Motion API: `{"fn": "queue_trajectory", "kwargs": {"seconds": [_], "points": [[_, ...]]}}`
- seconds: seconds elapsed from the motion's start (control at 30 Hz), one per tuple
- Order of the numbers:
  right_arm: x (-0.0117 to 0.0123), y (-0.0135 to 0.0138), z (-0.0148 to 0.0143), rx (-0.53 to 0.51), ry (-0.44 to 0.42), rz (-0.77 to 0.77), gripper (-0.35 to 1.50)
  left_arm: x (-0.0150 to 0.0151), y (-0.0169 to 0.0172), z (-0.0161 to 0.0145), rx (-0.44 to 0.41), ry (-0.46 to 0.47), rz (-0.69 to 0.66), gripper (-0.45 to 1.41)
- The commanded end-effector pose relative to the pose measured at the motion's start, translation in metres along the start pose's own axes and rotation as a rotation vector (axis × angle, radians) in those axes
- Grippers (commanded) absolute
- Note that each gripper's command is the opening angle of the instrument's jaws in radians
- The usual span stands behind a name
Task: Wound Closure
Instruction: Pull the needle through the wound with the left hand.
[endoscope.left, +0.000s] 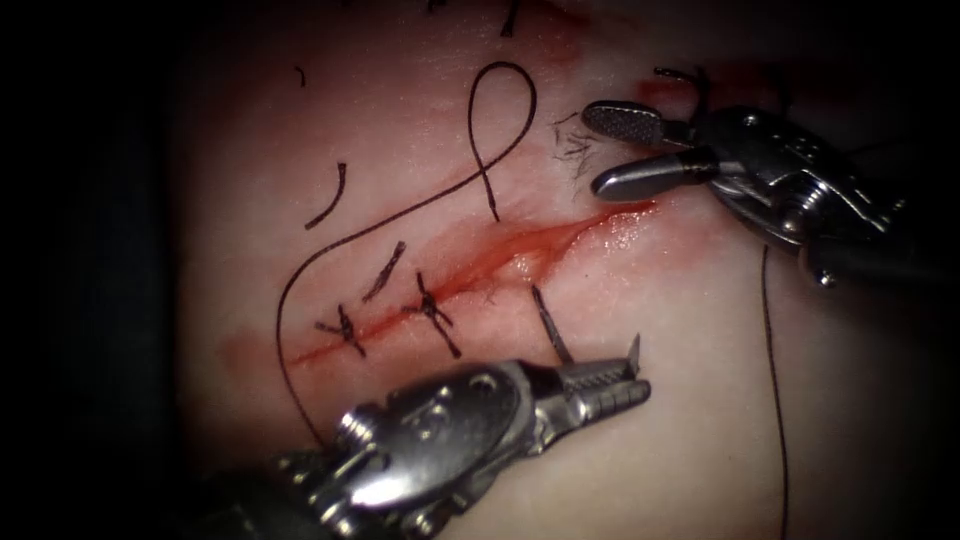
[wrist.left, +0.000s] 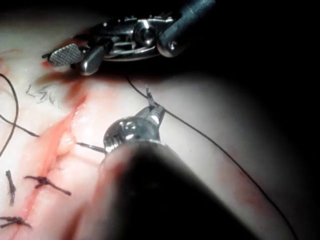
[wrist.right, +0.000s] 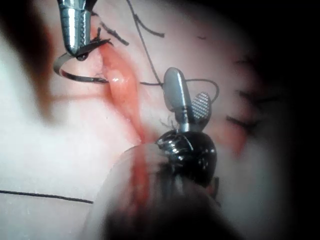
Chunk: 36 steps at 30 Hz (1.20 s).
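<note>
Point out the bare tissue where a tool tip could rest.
Bare patch: right of the cut, between the left hand, shut on the needle, and the thread. Crowded: knotted stitches, the thread loop, and the open right hand.

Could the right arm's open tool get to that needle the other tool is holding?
Probably yes: the right tool hangs open; between it and the needle in the left tool lies only the cut.
</note>
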Motion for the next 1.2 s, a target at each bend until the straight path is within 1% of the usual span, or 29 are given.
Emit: {"fn": "queue_trajectory", "kwargs": {"seconds": [0.03,0.1,0.27,0.4,0.43,0.5,0.53,0.6,0.63,0.7,0.77,0.9,1.03,1.13,1.2], "points": [[0.0003,0.0003,0.0003,0.000,-0.013,0.006,1.14,0.0002,-0.0003,0.0006,-0.011,0.014,-0.014,-0.35],[0.0003,0.0000,0.0000,0.005,-0.014,0.037,1.14,0.0005,0.0001,0.0007,-0.029,0.031,-0.016,-0.35],[0.0003,-0.0003,-0.0009,0.013,-0.019,0.126,1.13,0.0014,0.0011,0.0005,-0.046,0.023,-0.031,-0.35],[-0.0004,-0.0004,-0.0019,0.009,-0.066,0.148,1.09,0.0025,0.0021,0.0005,-0.048,0.023,-0.047,-0.35],[-0.0006,-0.0005,-0.0022,0.010,-0.075,0.146,1.08,0.0028,0.0022,0.0005,-0.050,0.022,-0.033,-0.35],[-0.0010,-0.0004,-0.0027,0.012,-0.089,0.153,1.08,0.0036,0.0025,0.0005,-0.048,0.026,0.081,-0.35],[-0.0012,-0.0004,-0.0029,0.014,-0.090,0.157,1.06,0.0043,0.0026,0.0005,-0.044,0.021,0.180,-0.35],[-0.0015,-0.0004,-0.0033,0.018,-0.093,0.183,1.06,0.0056,0.0028,0.0003,-0.039,0.004,0.325,-0.35],[-0.0017,-0.0004,-0.0035,0.020,-0.093,0.193,1.06,0.0065,0.0030,0.0001,-0.038,-0.012,0.425,-0.35],[-0.0021,-0.0005,-0.0036,0.025,-0.097,0.218,1.06,0.0081,0.0032,-0.0003,-0.026,-0.039,0.537,-0.35],[-0.0024,-0.0005,-0.0036,0.026,-0.098,0.233,1.06,0.0101,0.0033,-0.0008,0.005,-0.065,0.651,-0.35],[-0.0026,-0.0006,-0.0035,0.028,-0.103,0.254,1.06,0.0135,0.0033,-0.0018,0.054,-0.089,0.781,-0.35],[-0.0026,-0.0005,-0.0036,0.032,-0.095,0.266,1.06,0.0161,0.0030,-0.0023,0.115,-0.158,0.910,-0.35],[-0.0025,-0.0005,-0.0036,0.034,-0.090,0.285,1.06,0.0167,0.0030,-0.0023,0.134,-0.193,0.992,-0.35],[-0.0023,-0.0005,-0.0036,0.040,-0.073,0.322,1.06,0.0162,0.0031,-0.0023,0.147,-0.225,1.056,-0.35]]}}
